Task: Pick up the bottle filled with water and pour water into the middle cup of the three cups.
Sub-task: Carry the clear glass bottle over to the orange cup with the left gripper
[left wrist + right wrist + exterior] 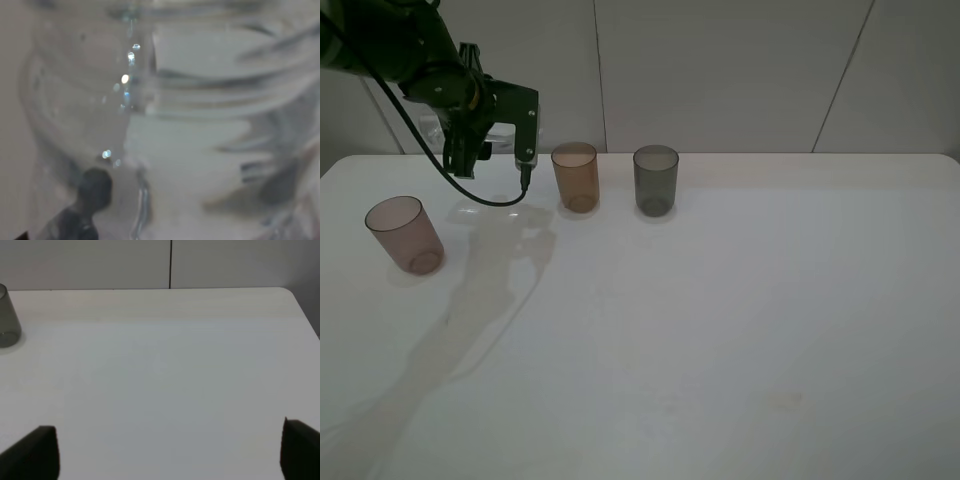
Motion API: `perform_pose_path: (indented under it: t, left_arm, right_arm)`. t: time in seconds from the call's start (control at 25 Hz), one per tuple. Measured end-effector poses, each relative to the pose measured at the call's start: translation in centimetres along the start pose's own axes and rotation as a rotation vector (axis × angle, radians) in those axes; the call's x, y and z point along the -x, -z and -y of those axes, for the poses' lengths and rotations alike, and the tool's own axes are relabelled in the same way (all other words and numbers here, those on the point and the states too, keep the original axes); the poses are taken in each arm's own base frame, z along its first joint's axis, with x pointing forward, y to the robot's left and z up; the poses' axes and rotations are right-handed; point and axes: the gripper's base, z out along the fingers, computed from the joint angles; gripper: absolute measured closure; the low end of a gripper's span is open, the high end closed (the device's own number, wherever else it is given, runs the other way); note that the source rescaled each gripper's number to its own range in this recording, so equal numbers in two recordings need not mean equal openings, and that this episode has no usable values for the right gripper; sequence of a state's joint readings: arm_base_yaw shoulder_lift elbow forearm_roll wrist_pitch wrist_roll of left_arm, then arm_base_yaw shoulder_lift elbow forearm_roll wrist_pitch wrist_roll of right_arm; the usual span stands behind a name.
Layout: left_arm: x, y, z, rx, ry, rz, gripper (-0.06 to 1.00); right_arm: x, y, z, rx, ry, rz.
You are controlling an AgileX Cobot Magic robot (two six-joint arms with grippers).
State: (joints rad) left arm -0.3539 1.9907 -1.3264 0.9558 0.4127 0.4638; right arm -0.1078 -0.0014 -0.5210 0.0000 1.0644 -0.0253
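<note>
Your bottle [190, 125] fills the left wrist view, left gripper [492, 150] clamped on it, right gripper [165, 452] wide. Next, swing it over the middle cup [576, 176] and tip.

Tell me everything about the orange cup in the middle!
The orange cup is a see-through amber plastic tumbler with straight sides and an open round top. It stands upright on the white table, near the back edge. The dark grey cup stands close beside it, the pinkish-brown cup farther off on its other side, nearer the camera. Only the table touches it. It looks empty, though that is hard to tell.
</note>
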Motion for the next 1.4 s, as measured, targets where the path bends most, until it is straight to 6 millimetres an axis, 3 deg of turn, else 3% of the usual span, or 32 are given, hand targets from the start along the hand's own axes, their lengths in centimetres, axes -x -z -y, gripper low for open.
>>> perform_pose_path:
  t: [0.56, 1.4]
  left_arm:
    - [0.5, 0.1, -0.1, 0.026, -0.070, 0.003, 0.93]
    - [1.8, -2.1, -0.4, 0.032, -0.093, 0.006, 0.93]
  right_arm:
    - [0.0, 0.0, 0.0, 0.000, 0.000, 0.000]
    - [0.0, 0.0, 0.0, 0.000, 0.000, 0.000]
